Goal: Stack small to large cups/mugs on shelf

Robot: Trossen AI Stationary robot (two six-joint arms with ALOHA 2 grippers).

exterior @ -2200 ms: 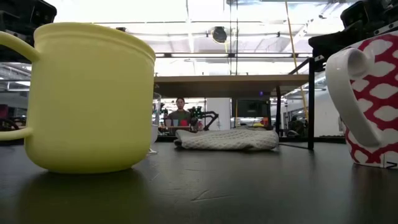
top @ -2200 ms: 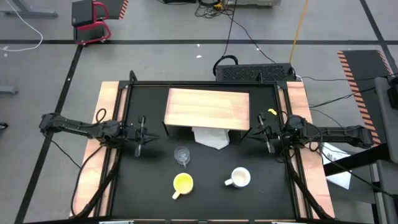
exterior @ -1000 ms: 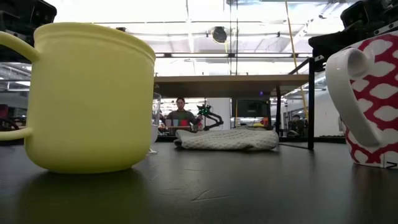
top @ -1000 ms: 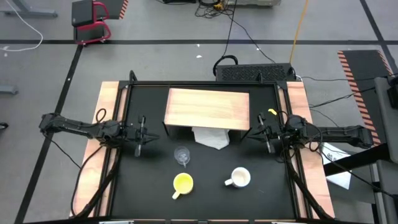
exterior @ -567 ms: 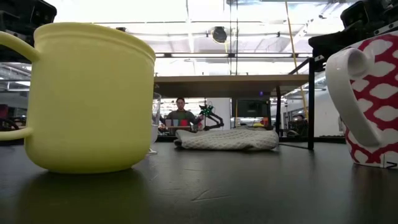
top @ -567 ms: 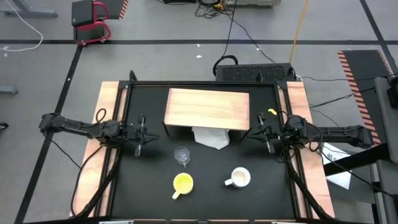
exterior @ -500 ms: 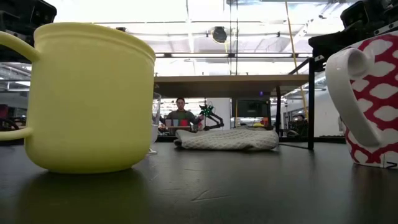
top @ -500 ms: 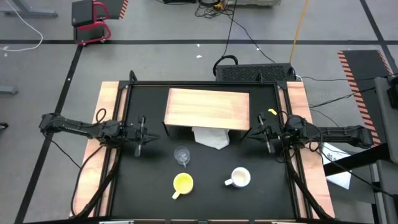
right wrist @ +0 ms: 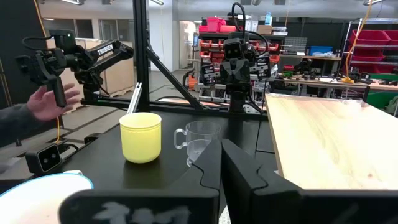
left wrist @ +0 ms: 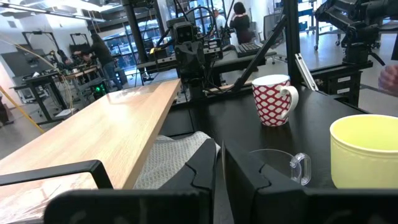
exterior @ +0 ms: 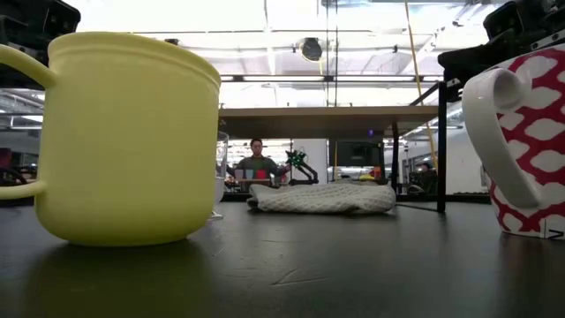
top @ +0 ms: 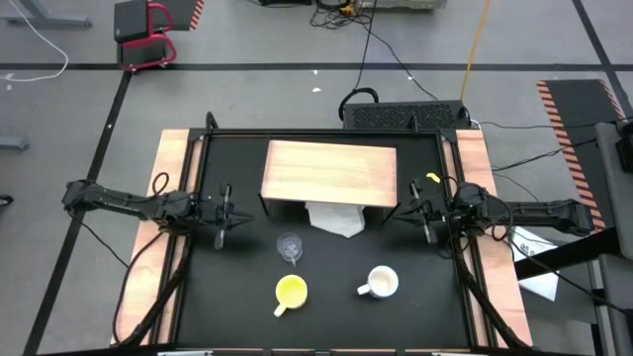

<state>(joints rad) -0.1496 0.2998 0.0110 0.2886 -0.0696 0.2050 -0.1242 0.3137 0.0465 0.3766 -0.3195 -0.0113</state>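
Observation:
The shelf (top: 331, 175), a light-wood board on a black frame, stands at the table's far middle. The clear glass cup (top: 289, 246) stands upright in front of it. Nearer are the yellow mug (top: 291, 291) and the white mug (top: 382, 283), which is red-patterned outside (left wrist: 273, 99). Both stand upright on the black tabletop. My left gripper (top: 225, 210) hovers shut left of the shelf. My right gripper (top: 425, 213) hovers shut to the shelf's right. Both point inward, and neither touches anything. The wrist views show each pair of fingers closed together (left wrist: 219, 171) (right wrist: 222, 168).
A white cloth (top: 333, 220) lies bunched on the table under the shelf's near edge, behind the glass cup. Light wooden strips (top: 178, 178) run along the table's left and right sides. A person's hand (right wrist: 53, 102) shows beyond the near side of the table.

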